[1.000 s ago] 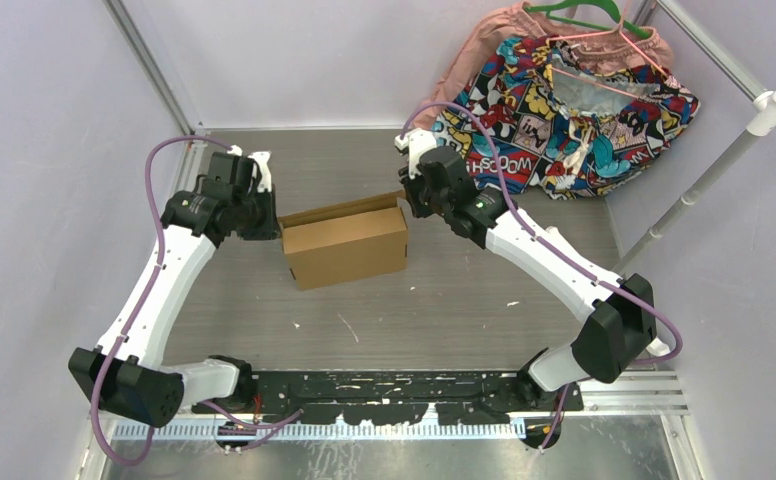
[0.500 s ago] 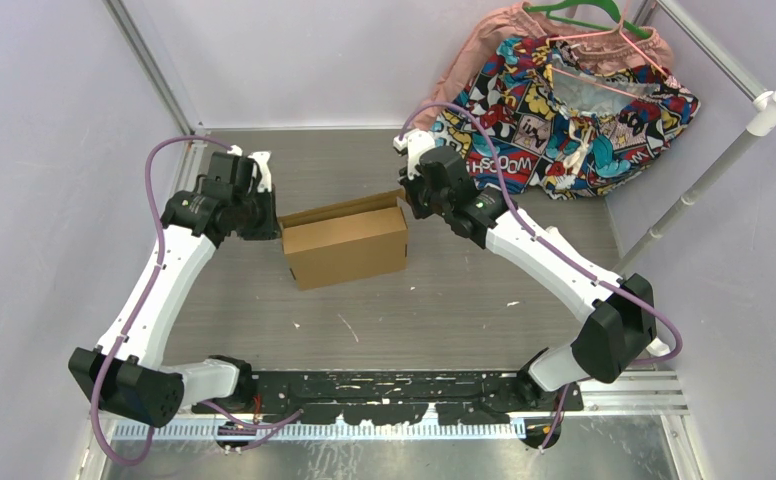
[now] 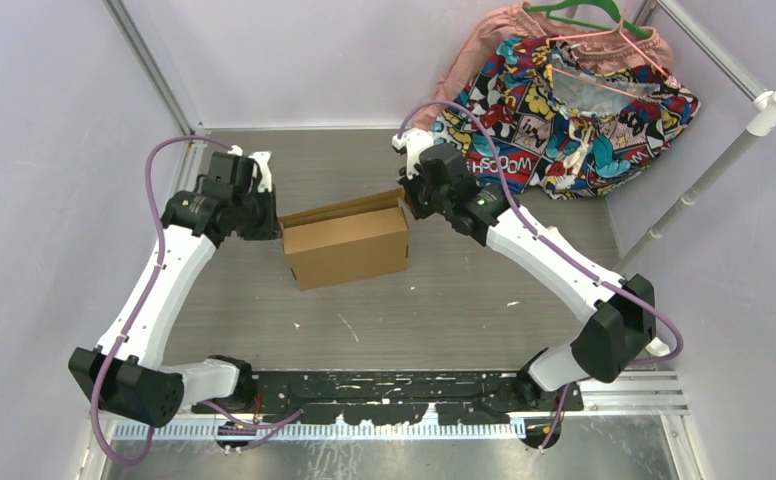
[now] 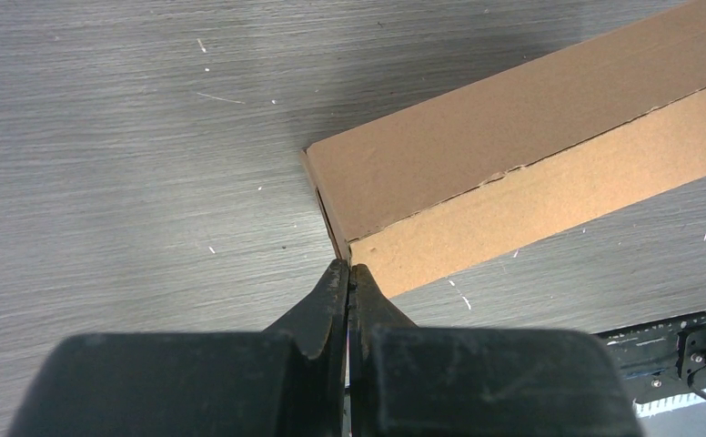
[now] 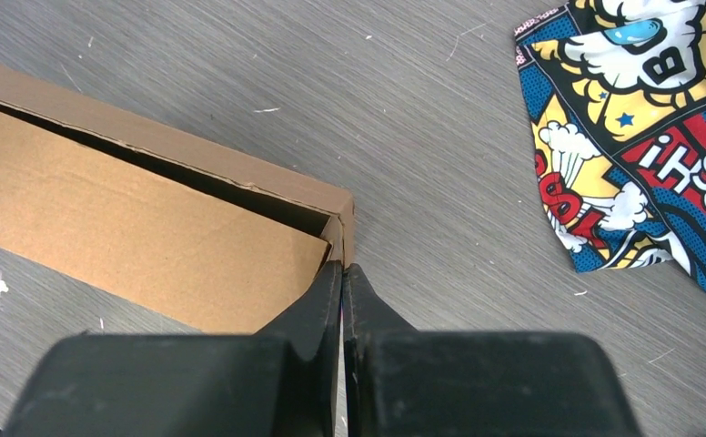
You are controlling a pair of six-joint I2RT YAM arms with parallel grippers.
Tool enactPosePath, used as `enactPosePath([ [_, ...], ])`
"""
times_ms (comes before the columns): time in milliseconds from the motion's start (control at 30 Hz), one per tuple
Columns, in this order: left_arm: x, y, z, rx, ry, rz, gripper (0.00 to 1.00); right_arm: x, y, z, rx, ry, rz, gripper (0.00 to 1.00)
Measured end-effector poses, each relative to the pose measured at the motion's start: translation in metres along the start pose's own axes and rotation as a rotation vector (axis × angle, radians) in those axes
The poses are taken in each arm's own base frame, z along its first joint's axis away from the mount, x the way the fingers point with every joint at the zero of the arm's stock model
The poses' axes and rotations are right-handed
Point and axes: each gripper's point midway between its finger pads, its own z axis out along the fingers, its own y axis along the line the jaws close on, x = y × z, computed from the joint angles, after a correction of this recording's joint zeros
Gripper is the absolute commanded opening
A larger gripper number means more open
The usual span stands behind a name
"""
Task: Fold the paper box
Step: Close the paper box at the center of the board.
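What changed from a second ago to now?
Hardly anything. The right gripper closed its jaws at the right end of the paper box. The left gripper stayed shut at the other end, and the box stayed put.

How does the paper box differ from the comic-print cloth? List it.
The paper box is plain brown; the cloth is multicoloured comic print. The box is a neat rectangular shape; the cloth hangs crumpled. The box is over mid-table; the cloth is at the far right corner. The grippers hold the box up; the cloth hangs from hangers.
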Motion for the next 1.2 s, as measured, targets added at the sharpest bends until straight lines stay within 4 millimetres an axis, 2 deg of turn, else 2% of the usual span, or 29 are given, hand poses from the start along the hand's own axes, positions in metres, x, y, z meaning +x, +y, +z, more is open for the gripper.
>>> enactPosePath([
  [433,0.000,0.000,0.000,0.000,0.000,0.000,0.00,-0.011,0.002,-0.001,-0.003,0.025,0.025,0.03],
  [1200,-0.003,-0.005,0.002,0.003,0.006,0.016,0.00,-0.004,0.005,-0.009,-0.007,0.140,0.062,0.01],
])
